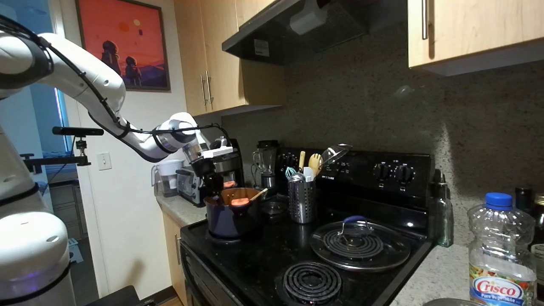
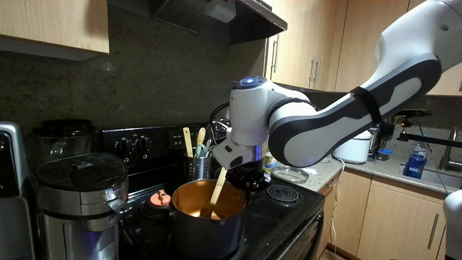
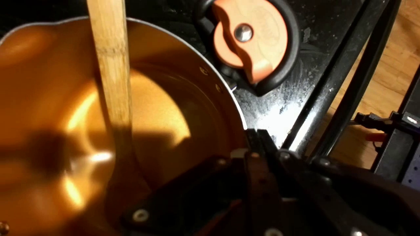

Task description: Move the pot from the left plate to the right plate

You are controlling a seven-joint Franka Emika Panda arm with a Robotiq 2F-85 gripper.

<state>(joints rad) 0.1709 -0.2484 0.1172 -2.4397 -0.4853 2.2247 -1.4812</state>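
The pot stands upright on the front-left burner in both exterior views (image 1: 233, 222) (image 2: 207, 236). Its copper inside fills the left of the wrist view (image 3: 160, 108). A side handle with an orange grip (image 3: 254, 32) sticks out beside the gripper. A wooden utensil (image 3: 113, 75) leans inside the pot. My gripper (image 3: 257, 131) is at the pot's rim on the stove's front side, fingers nearly together with a thin slit. It appears shut but not yet gripping the rim. It also shows in both exterior views (image 1: 219, 199) (image 2: 248, 195). The front-right burner (image 1: 312, 278) is a bare coil.
A steel utensil holder (image 1: 302, 202) stands behind, between the burners. A glass lid (image 1: 369, 255) lies on the back-right burner. A coffee maker (image 2: 81, 206) stands close to the pot's left side. An oil bottle (image 1: 499, 255) is on the right counter. The range hood (image 1: 293, 38) hangs above.
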